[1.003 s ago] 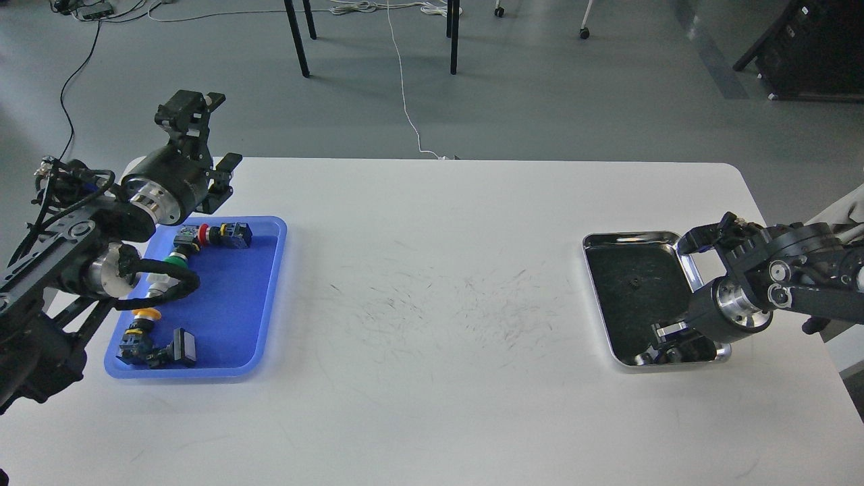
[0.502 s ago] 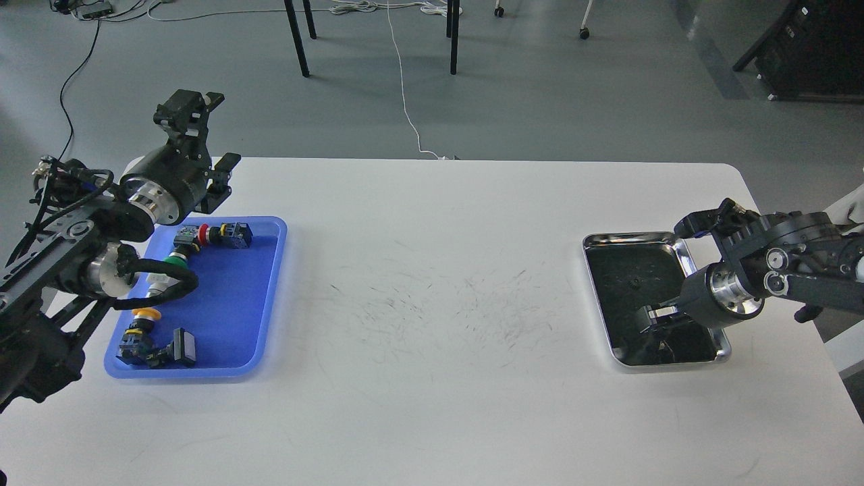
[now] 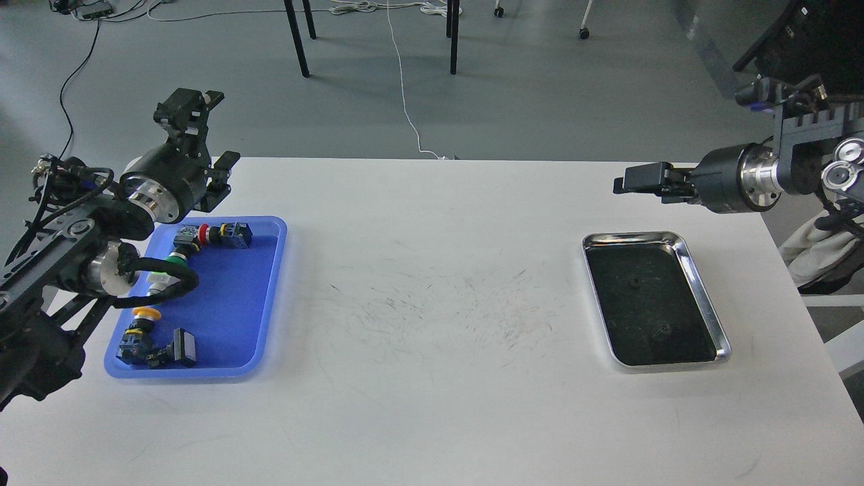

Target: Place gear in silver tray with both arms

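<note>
The silver tray [image 3: 631,236] lies on the right side of the white table. Its dark floor shows two small dark marks, one near the front [image 3: 660,331]; I cannot tell whether either is a gear. My right gripper [image 3: 638,182] is raised above the table behind the tray and points left. It is seen side-on, so its fingers cannot be told apart. My left gripper [image 3: 210,135] is up at the table's far left corner, behind the blue tray, with its jaws spread and nothing between them.
A blue plastic tray [image 3: 270,297] at the left holds several push-button switches with red [image 3: 204,233], green and yellow [image 3: 146,314] caps. My left arm's cable hangs over it. Chair legs and cables are on the floor beyond the table.
My right gripper has lifted out of the silver tray's front end and swung up and back, and now points left above the table. The left arm has barely moved.
</note>
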You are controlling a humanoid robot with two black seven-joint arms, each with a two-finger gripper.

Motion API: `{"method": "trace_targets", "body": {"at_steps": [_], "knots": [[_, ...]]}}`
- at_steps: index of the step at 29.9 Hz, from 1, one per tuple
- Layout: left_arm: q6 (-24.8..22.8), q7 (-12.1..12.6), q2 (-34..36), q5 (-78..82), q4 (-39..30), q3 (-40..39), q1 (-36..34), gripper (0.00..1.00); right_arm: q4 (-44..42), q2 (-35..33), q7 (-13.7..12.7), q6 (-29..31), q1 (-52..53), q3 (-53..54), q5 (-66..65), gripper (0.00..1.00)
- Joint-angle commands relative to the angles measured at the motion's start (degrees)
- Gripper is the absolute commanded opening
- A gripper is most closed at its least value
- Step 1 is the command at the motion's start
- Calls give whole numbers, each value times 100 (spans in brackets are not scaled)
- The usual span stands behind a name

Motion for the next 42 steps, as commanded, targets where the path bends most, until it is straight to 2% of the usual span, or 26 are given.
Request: {"method": "trace_targets", "body": {"at_steps": [1,9,13,17,21,22,30,34,42], "knots": [[43,29,0,-1,67,-1,-127,98,-44,-113,-3,-248,-58,814,823,92],[52,20,-9,-27,287,-18,-329,98,-659,-61,5,-1321,-295,1467,4732,92],[52,3,-123,-53,462,-44,-435,98,-826,-78,67,-1330,-725,1555,6755,93],[61,-6,-377,-71,629,-115,-514,98,-800,-96,111,-1147,-1681,2107,7926,95],[61,11,-729,-80,700,-395,-479,98,-730,-52,225,-32,-2973,3047,8007,97],[61,20,-799,-80,717,-492,-444,98,-730,-26,243,55,-3272,3302,8007,97],[26,-85,-1265,-106,1200,-818,-364,98,-809,475,234,55,-4478,4121,8016,99],[0,-261,-1494,-124,1473,-984,-373,98,-984,739,216,55,-4523,4122,8025,99],[0,-243,-1679,-396,1447,-1275,-330,98,-1055,827,331,55,-4540,4130,8034,99]]}}
